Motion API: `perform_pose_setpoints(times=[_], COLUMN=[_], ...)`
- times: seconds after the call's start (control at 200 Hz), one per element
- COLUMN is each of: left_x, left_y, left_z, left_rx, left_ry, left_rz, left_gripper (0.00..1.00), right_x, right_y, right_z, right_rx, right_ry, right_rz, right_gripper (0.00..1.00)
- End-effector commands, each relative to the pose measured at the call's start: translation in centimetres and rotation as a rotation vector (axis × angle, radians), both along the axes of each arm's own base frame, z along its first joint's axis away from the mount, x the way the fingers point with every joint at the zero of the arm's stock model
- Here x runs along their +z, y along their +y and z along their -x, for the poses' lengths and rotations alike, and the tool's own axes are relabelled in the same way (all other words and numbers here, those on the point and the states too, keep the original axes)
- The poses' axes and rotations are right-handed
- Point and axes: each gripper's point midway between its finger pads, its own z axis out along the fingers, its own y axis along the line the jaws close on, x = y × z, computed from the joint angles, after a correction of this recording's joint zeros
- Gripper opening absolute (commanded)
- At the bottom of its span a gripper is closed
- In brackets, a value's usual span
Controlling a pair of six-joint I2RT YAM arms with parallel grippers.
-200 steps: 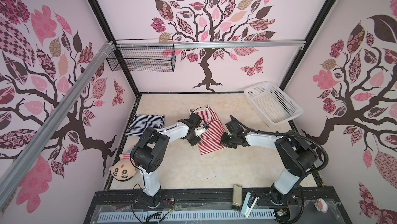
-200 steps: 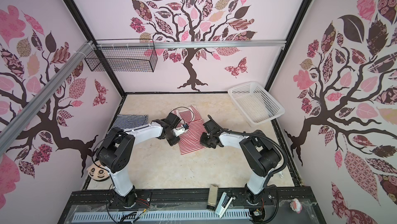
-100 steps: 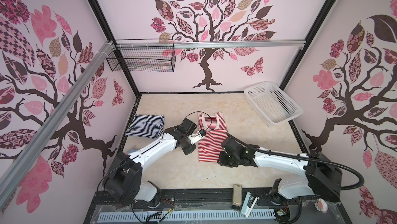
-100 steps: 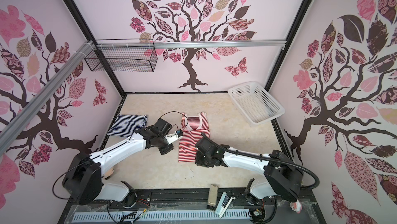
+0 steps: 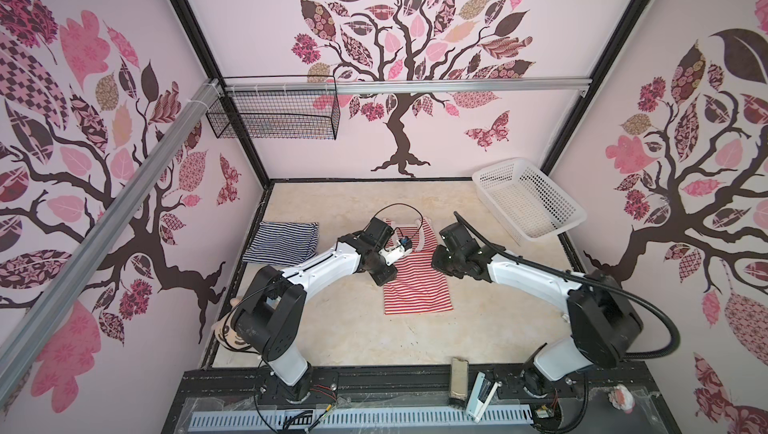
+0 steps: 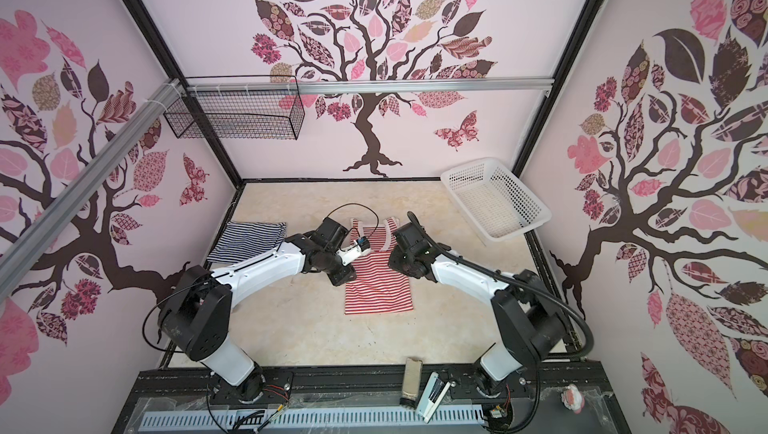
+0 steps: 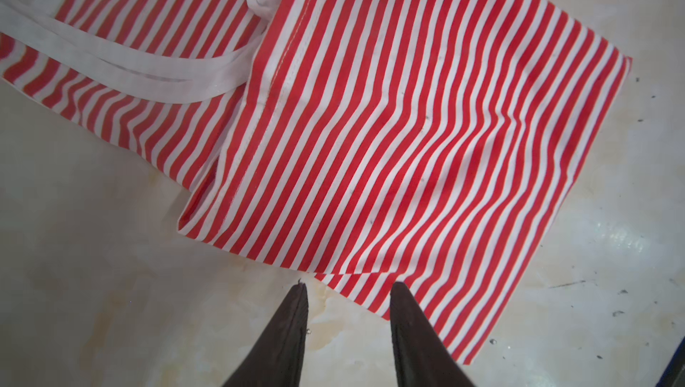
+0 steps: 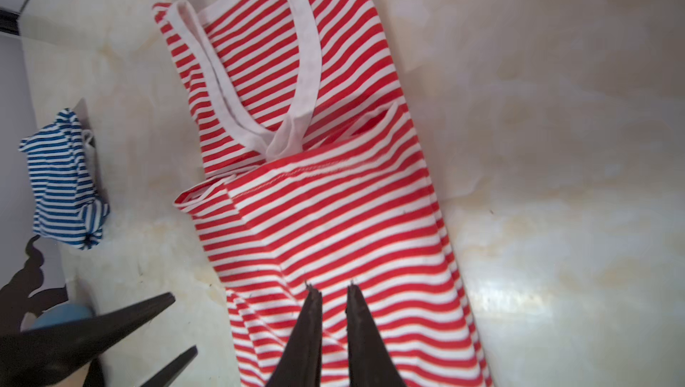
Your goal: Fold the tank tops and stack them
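Note:
The red-and-white striped tank top (image 5: 417, 292) (image 6: 378, 292) lies flat mid-table, straps toward the back wall, one end folded over its body (image 8: 333, 199). In the left wrist view my left gripper (image 7: 350, 287) is open at its edge (image 7: 407, 136), bare table between the fingers. My left gripper (image 5: 385, 277) (image 6: 343, 277) hangs over the top's left side. My right gripper (image 8: 332, 288) hovers over the stripes, its jaws a narrow gap apart, gripping nothing. It (image 5: 439, 264) (image 6: 398, 264) is at the top's right side. The folded navy-striped tank top (image 5: 282, 242) (image 6: 247, 240) (image 8: 63, 177) lies back left.
A white perforated basket (image 5: 528, 203) (image 6: 494, 201) stands tilted in the back right corner. A black wire basket (image 5: 274, 113) hangs on the back wall. A plush doll (image 5: 232, 334) shows behind the left arm's base. Small tools (image 5: 459, 382) lie on the front rail.
The red top went from skewed to straight. Both arms pulled toward the front, then came back over it. The right gripper moved toward the back. The left jaws opened wider.

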Motion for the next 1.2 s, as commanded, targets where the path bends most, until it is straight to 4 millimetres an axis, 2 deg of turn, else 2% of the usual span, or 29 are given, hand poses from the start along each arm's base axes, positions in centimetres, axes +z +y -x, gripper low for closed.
perform_pose_setpoints(times=[0.0,0.1,0.19,0.42,0.795,0.956,1.081,1.196], left_x=[0.9,0.3,-0.3,-2.8,-6.8,-7.8,-8.3,-7.9], left_y=[-1.1,-0.7,-0.5,0.3,1.5,2.6,4.1,4.9], left_z=[-0.8,0.5,2.2,6.2,8.3,9.6,10.3,11.5], left_rx=[0.014,0.003,-0.021,-0.092,-0.121,-0.139,-0.150,-0.177], left_ry=[-0.017,0.021,0.058,0.152,0.214,0.231,0.232,0.250], left_rz=[0.028,0.034,0.042,0.014,-0.164,-0.223,-0.306,-0.324], left_gripper=[0.41,0.40,0.39,0.37,0.35,0.34,0.32,0.31], right_x=[-0.5,-1.7,-2.8,-5.5,-8.5,-7.9,-5.4,-2.6], right_y=[2.3,3.2,3.2,0.3,-3.1,-2.9,-2.5,-2.3], right_z=[-1.5,-2.3,-3.0,-4.3,-4.5,-4.1,-4.0,-3.3], right_rx=[0.082,0.101,0.098,0.038,0.008,0.028,0.044,0.061], right_ry=[0.010,0.035,0.051,0.100,0.183,0.172,0.115,0.070], right_rz=[-0.028,-0.029,-0.013,0.025,0.135,0.111,0.067,0.031], right_gripper=[0.15,0.14,0.14,0.14,0.14,0.15,0.21,0.29])
